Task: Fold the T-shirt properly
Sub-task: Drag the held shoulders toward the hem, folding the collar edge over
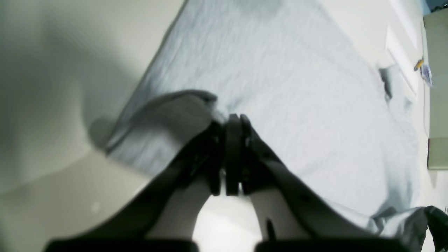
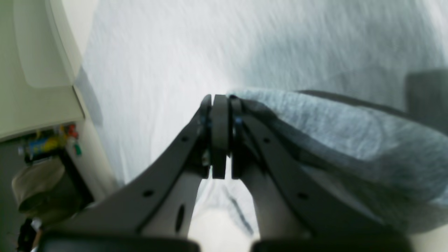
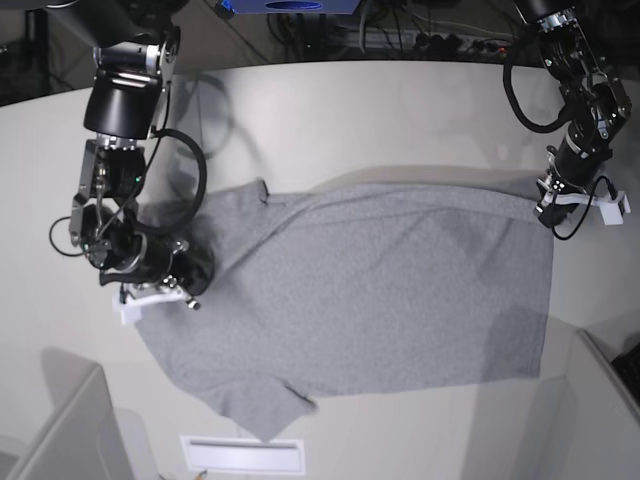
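- Looks like a robotics lab: two black robot arms (image 3: 120, 150) fixed at a pale table (image 3: 400, 110).
- Cables (image 3: 400, 35) bunched on floor behind, blue box (image 3: 290, 6) at back edge.
- Clutter (image 2: 49, 143) by table's side.

The table (image 3: 400, 110) is pale and smooth. The T-shirt (image 3: 380, 290) lies spread on it. A white strip (image 3: 242, 455) lies just below the shirt's lower sleeve.

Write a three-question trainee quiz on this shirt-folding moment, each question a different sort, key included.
1. True or false: the right gripper is shut on the T-shirt.
2. The left gripper pinches: A) a shirt edge B) a tray C) nothing.
3. Fill in: in the base view the shirt's visible side is plain ____, with no lettering.

Key: 1 true; 2 A; 3 grey.
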Controlling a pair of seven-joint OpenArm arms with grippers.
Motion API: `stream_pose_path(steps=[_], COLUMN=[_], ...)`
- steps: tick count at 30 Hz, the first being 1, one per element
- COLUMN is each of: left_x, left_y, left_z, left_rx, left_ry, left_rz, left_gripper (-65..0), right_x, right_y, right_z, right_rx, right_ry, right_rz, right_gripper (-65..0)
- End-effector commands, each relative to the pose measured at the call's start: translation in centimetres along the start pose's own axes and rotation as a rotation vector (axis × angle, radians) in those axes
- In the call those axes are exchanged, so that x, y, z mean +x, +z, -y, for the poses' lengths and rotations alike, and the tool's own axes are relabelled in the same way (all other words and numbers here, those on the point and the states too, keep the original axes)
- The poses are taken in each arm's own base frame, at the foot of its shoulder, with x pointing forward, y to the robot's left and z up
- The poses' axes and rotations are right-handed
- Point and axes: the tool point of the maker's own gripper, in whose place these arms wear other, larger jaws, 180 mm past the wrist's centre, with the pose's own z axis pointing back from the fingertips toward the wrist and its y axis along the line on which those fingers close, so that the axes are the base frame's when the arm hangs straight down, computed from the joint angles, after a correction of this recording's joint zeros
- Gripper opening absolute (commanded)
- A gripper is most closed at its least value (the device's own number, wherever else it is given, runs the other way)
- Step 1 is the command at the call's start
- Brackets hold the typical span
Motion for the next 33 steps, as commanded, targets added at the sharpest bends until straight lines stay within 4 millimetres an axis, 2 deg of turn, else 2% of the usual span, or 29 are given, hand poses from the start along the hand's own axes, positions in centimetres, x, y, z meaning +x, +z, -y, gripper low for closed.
stream_pose_path(steps=[1,4,8,10,13,19,24,33], left_x=[1.2,0.8,1.2,1.2,1.3,2.3,1.2,1.4], left_y=[0.0,-0.6,-1.7,-2.1,-2.4,-3.0,-3.6,-3.8], left_z=[0.4,-0.4,-0.4,-0.4,-0.6,0.0,-1.4,-1.2], left_rx=[-0.011,0.002,-0.001,-0.001,0.002,-0.013,0.016,0.012], left_ry=[-0.017,0.005,0.036,0.044,0.05,0.048,0.082,0.085], left_rz=[0.03,0.013,0.014,0.008,0.006,0.021,-0.015,-0.011], left_gripper=[-65.0,-65.0,-65.0,-65.0,-65.0,-65.0,-65.0,-65.0], right_x=[2.1,2.8,3.1,3.9,3.7,4.5,4.2,3.7], right_y=[0.5,0.0,-1.1,-1.2,-2.1,-2.7,-2.8,-2.9], right_z=[-0.8,-0.9,-0.6,-0.3,-0.8,0.5,1.0,1.5], right_rx=[0.017,0.014,0.002,-0.012,-0.03,-0.07,-0.08,-0.089], right_ry=[0.019,0.006,-0.02,-0.017,0.042,0.036,0.032,0.029], right_rz=[0.056,0.066,0.041,0.054,0.043,0.052,0.046,0.034], right_gripper=[-65.0,-65.0,-65.0,-65.0,-65.0,-65.0,-65.0,-65.0])
